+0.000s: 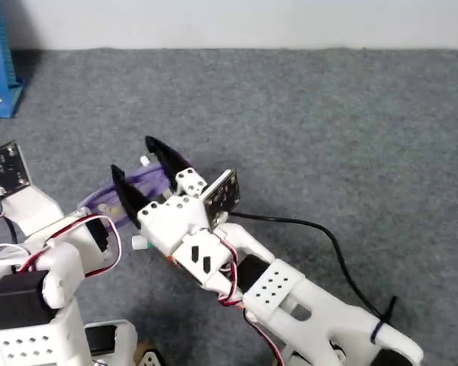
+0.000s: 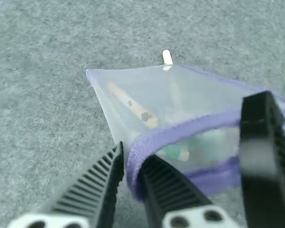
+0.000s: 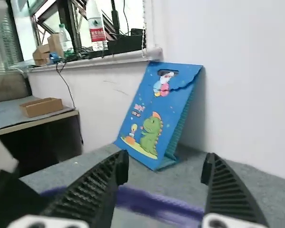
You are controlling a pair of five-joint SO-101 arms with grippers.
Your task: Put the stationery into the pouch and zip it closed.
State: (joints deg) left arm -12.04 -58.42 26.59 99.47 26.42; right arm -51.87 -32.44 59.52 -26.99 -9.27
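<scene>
Over the grey table [image 1: 328, 114], our left gripper [image 2: 132, 159] clamps the clear purple-edged plastic pouch [image 2: 180, 95], yellow pencil [image 2: 133, 104] inside; next, our splayed right gripper [image 1: 132, 156] must zip it

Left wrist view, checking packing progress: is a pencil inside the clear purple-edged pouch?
Yes, a tan wooden pencil lies inside the clear purple-edged pouch, seen through its wall.

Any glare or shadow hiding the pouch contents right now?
Left wrist view: even light, no glare on the pouch; a pencil shows through its clear wall. High view: soft shadows on the table; the right gripper covers most of the pouch. Right wrist view: bright window, away from the pouch.
</scene>
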